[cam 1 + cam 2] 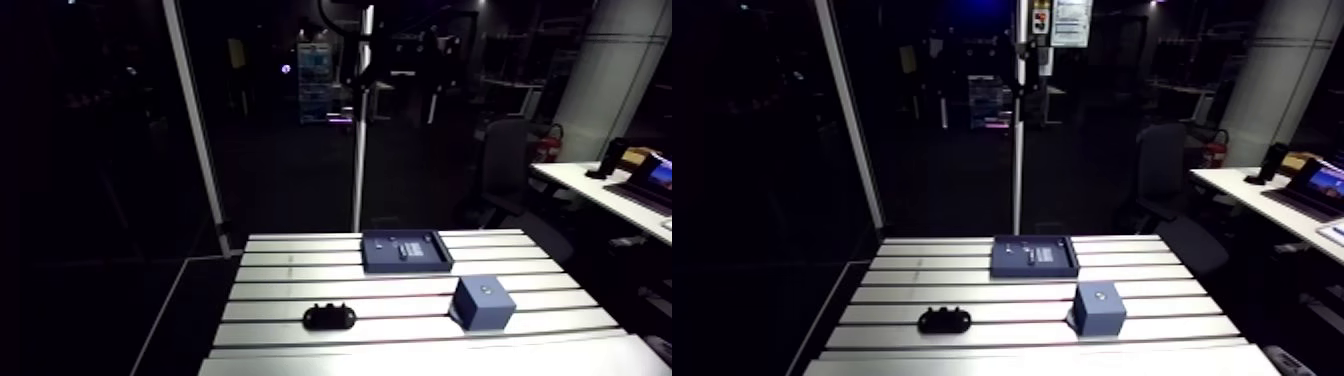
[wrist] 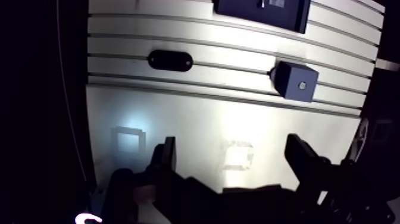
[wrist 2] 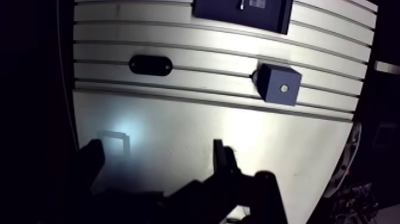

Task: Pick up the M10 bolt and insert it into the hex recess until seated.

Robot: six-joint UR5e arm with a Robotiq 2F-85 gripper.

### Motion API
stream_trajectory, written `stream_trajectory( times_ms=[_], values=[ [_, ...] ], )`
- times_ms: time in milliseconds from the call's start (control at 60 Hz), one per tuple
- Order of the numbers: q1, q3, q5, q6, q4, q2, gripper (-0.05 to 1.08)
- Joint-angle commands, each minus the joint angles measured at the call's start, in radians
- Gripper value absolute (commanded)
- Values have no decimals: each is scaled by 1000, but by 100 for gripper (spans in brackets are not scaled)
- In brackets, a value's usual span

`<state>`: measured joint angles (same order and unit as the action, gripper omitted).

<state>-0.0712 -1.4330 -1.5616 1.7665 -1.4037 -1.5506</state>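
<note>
Small dark M10 bolt (image 1: 403, 250) lies in the flat navy tray (image 1: 374, 264), well ahead of the wide-spread, empty pincer (image 2: 235, 159).

The room is dark. The table (image 1: 400, 330) catches light from overhead, and its aluminium shows pale and bright. In the wrist view two soft glare patches with square reflections lie on the smooth front plate, at eleven and twelve o'clock from the gripper (image 2: 233, 152). Its fingers (image 2: 168, 156) are black silhouettes. The table's slots bow there.
</note>
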Motion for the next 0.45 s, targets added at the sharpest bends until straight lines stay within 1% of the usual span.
stream_trajectory(
  times_ms=[17,450],
  values=[
    [1,-4,1,0,-5,1,1],
    [2,-6,2,-3,-8,1,1]
  ],
)
